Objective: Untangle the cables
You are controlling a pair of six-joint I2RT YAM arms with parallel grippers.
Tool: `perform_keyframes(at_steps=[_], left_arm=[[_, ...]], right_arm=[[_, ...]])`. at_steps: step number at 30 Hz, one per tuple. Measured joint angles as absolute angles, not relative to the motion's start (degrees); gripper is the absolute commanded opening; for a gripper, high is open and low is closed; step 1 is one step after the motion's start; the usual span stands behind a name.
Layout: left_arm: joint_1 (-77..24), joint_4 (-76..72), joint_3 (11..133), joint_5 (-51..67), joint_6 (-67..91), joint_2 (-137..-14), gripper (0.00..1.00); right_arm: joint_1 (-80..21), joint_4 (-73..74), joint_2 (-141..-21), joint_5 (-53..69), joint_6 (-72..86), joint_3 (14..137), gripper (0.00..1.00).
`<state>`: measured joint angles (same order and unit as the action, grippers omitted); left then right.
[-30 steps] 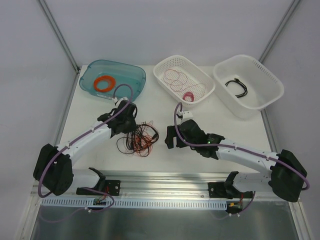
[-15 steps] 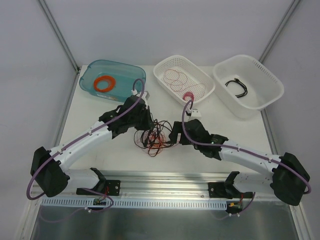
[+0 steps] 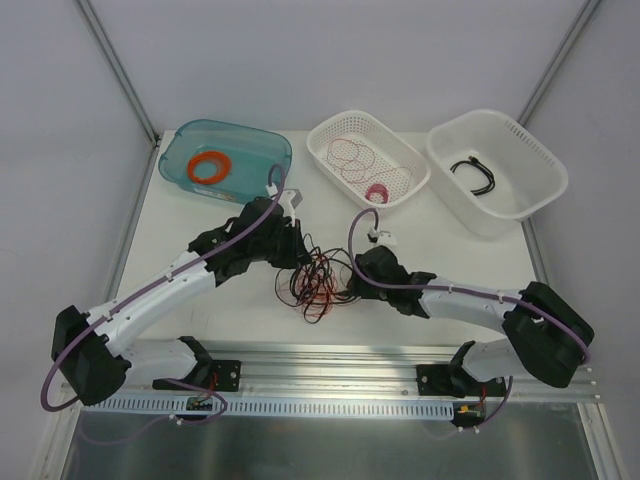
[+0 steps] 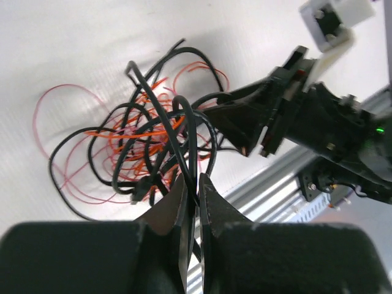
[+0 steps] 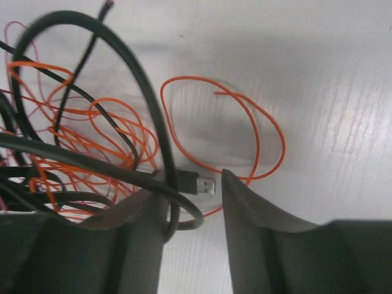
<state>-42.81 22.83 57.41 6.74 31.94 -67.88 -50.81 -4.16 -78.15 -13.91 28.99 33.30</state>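
The cables (image 3: 316,280) are a loose tangle of black, red and orange wires lying mid-table between the two arms. My left gripper (image 3: 290,250) sits at the tangle's upper left. In the left wrist view it (image 4: 191,184) is shut on one black cable (image 4: 184,131), which rises out of the tangle (image 4: 138,144). My right gripper (image 3: 350,280) is at the tangle's right edge. In the right wrist view its jaws (image 5: 193,184) stand apart over the table. A black cable loop (image 5: 184,217) lies against the left finger, and a USB plug (image 5: 201,184) lies in the gap beside orange wire (image 5: 245,116).
A teal tub (image 3: 270,150) at the back left holds a thick orange ring (image 3: 210,167). A white basket (image 3: 330,165) holds thin red wire and a pink spool (image 3: 378,192). Another white bin (image 3: 540,160) holds a black cable (image 3: 475,175). A metal rail (image 3: 330,360) runs along the near edge.
The left gripper has dragged the tangle to the right. The right gripper has moved down to the tangle's edge, and its jaws have narrowed.
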Motion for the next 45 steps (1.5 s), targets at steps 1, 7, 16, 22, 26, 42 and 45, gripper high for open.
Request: perform_keyframes(at_steps=[1,7,16,22,26,42,45], left_arm=[[-42.8,22.7,56.7,5.9,31.9,-67.4,0.0],[-42.3,22.4,51.4,1.3,32.6,-68.0,0.0],[-37.5,21.5,47.8,-1.5,34.9,-73.3,0.0],[-36.8,15.8,46.8,3.0,36.8,-75.5,0.0],[-36.5,11.5,45.5,6.5,38.1,-75.7,0.0],[-30.7,22.7,42.7,1.5,31.8,-74.5,0.06],[-30.7,23.4,42.7,1.2,29.8,-72.9,0.18]], right_arm=[[-50.8,-4.0,-77.8,-13.9,28.7,33.3,0.24],[-50.8,4.5,-70.5,-17.2,24.7,35.6,0.01],[-49.7,20.8,-56.6,-20.3,14.4,46.1,0.01],[-46.4,29.0,-50.4,-18.2,10.7,52.6,0.04],[-43.3,32.3,-47.9,-16.2,9.9,53.3,0.06],[-38.9,31.7,-55.1,-5.0,15.6,37.8,0.62],[-38.3,33.6,-55.1,-5.3,12.8,41.3,0.64]])
